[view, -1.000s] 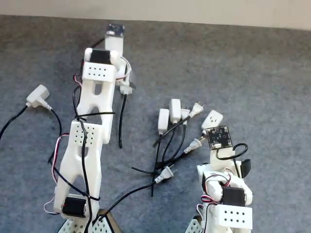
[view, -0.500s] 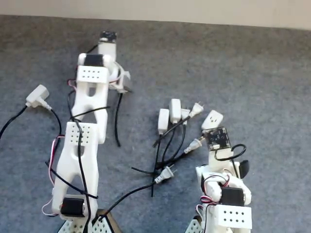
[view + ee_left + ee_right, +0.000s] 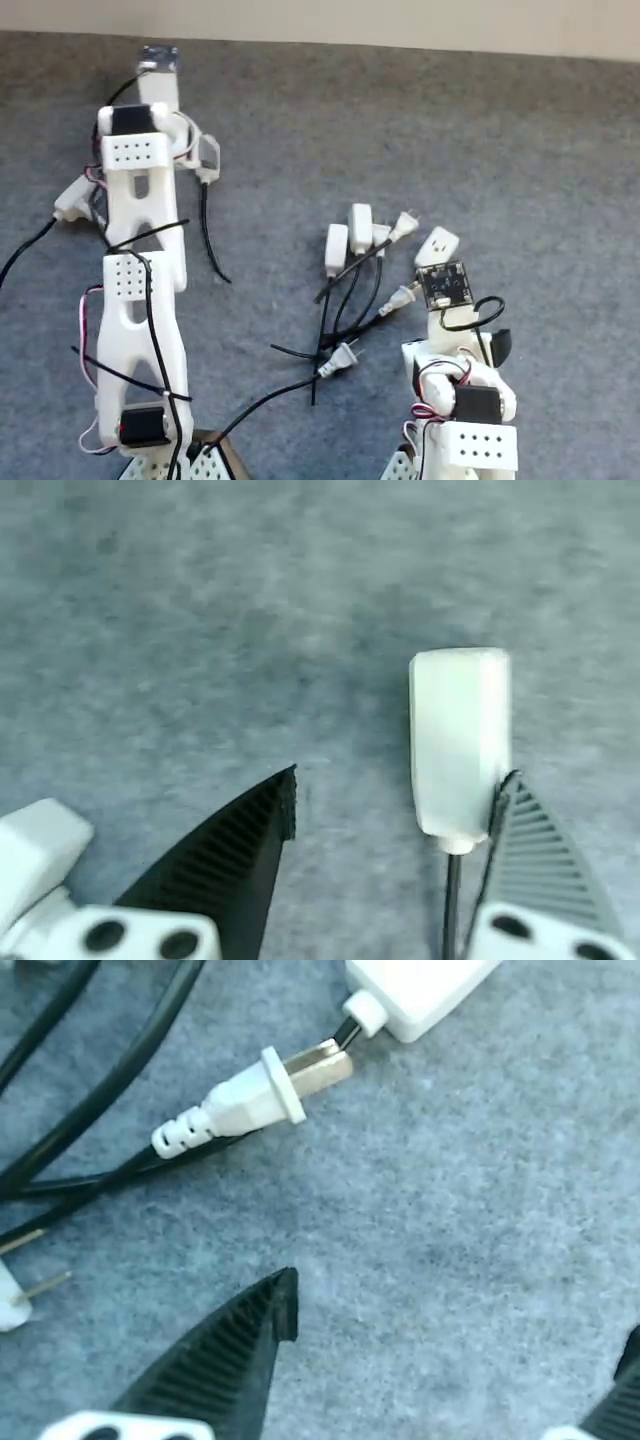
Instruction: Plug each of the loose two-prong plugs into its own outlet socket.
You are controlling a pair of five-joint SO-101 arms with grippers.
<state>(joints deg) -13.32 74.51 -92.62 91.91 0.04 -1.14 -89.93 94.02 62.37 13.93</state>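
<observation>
The left arm [image 3: 135, 250] swings further away from the plug pile [image 3: 362, 240], taking the white socket [image 3: 460, 740] w/ it, so mating looks farther off. The left gripper [image 3: 398, 780] has jaws apart, socket leaning on one finger. The right gripper [image 3: 460, 1305], also apart, hovers beside the pile.
</observation>
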